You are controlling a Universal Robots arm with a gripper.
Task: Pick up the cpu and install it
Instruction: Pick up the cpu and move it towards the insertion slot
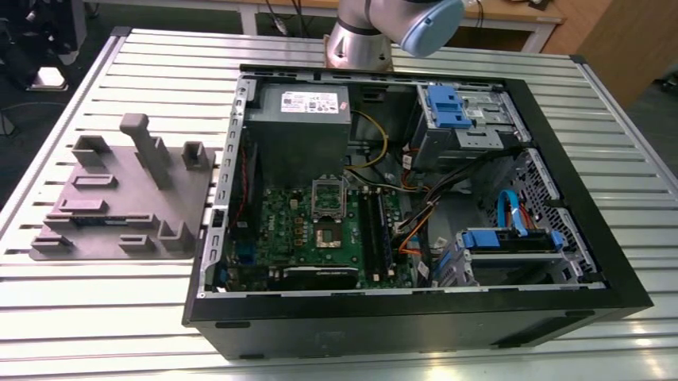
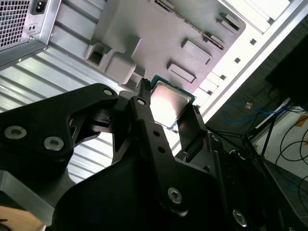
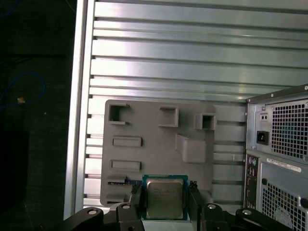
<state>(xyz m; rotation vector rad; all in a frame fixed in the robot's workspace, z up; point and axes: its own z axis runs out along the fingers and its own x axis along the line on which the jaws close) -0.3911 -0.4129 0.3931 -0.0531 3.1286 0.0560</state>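
Note:
The cpu (image 3: 164,196), a small square chip with a silver-grey metal top and a green rim, sits between the two black fingers of my gripper (image 3: 164,208), which is shut on it. In the second wrist view the cpu (image 2: 169,102) shows tilted, with my gripper (image 2: 168,115) clamping its two opposite edges. It hangs in the air above the grey fixture tray (image 3: 159,149). The open computer case (image 1: 593,262) lies on the table, with the motherboard's oblong silver socket frame (image 1: 329,216) near its middle.
The grey fixture tray (image 1: 117,198) with raised blocks lies on the slatted metal table (image 1: 106,317) at the exterior view's left of the case. The case's rear panel (image 3: 279,154) stands beside the tray. The arm's base (image 1: 360,40) stands behind the case. Cables hang past the table edge (image 2: 288,139).

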